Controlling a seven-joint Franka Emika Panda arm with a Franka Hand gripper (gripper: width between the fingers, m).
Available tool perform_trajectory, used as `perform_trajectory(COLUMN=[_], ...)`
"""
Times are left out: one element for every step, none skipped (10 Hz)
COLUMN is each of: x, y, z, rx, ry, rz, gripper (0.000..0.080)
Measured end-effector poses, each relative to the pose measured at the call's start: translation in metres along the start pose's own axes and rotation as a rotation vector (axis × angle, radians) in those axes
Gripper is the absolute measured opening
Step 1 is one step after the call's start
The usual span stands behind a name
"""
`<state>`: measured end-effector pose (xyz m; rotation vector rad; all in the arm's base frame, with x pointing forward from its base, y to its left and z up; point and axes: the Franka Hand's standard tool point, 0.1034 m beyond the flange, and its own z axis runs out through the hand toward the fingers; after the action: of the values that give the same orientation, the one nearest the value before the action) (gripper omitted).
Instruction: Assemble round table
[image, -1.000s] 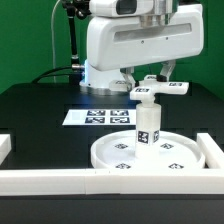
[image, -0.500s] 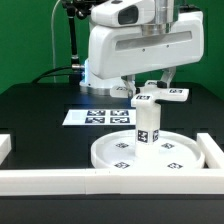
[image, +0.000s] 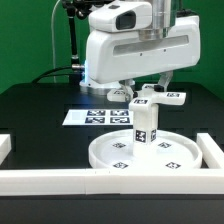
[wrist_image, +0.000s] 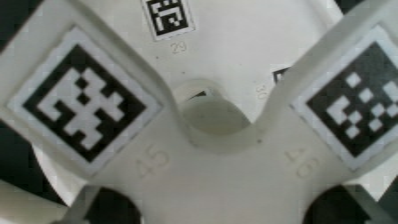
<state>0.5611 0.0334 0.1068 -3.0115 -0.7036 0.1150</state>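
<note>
While vertical, tool (image: 153, 90) around base (image: 170, 97)

Round disc (image: 100, 158): white plastic, smooth, faint sheen. Cylinder leg (image: 144, 126) and cross-shaped base (wrist_image: 214, 152): same white plastic, with flat printed black-white tags. Counter (image: 35, 110): black, matt. Arm housing (image: 135, 48): white, glossy.

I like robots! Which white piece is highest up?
The cross base: it is above the leg. The leg stands on the disc, which lies lowest.
</note>
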Motion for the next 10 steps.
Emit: perform_trajectory(x=[0.0000, 0.0000, 0.0000, 0.0000, 0.0000, 0.0000, 0.0000, 0.0000, -0.0004, -0.0006], y=[0.0000, 0.0000, 0.0000, 0.0000, 0.0000, 0.0000, 0.0000, -0.0001, 0.0009, 0.0011], z=[0.0000, 0.0000, 0.0000, 0.0000, 0.0000, 0.0000, 0.0000, 0.0001, 0.0001, 0.0002], rx=[0.000, 0.000, 0.000, 0.000, 0.000, 0.000, 0.000, 0.003, 0.012, 0.014], ry=[0.000, 0.000, 0.000, 0.000, 0.000, 0.000, 0.000, 0.002, 0.005, 0.005], rz=[0.000, 0.000, 0.000, 0.000, 0.006, 0.020, 0.020, 0.056, 0.192, 0.262], gripper=[0.0446, 0.0446, 0.0446, 0.0446, 0.0446, 0.0446, 0.0446, 0.0446, 0.0446, 0.0446])
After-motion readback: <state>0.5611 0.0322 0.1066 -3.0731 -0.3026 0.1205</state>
